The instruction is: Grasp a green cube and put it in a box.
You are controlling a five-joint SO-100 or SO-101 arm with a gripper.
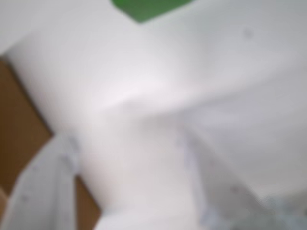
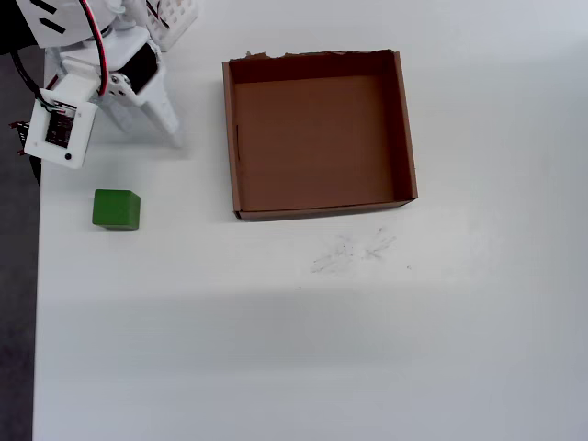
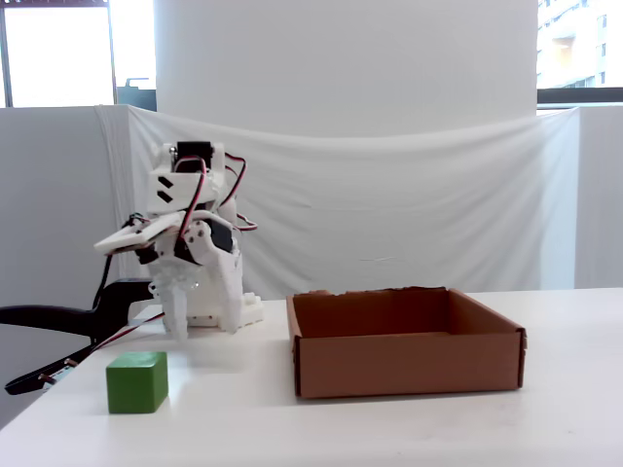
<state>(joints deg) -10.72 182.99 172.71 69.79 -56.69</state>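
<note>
**Cube on the surface, arm folded at the rear**

Near the left edge of the white surface [image 2: 276, 349], seen from overhead, the cube [image 2: 117, 209] is found resting flat, well apart from the box [image 2: 411, 138], which lies to its right with nothing seen inside. The white arm [image 2: 101, 78] is seen folded up beyond the cube, at the upper left corner. From the fixed view, the cube [image 3: 137, 381] is placed in front of the arm [image 3: 190, 253], left of the box [image 3: 409, 362]. The pincer's tips are pointed down at about [image 3: 180, 326]; its jaws are part open. The wrist view is blurred: only a green patch [image 1: 144, 8] and brown card [image 1: 19, 124] are made out.
</note>
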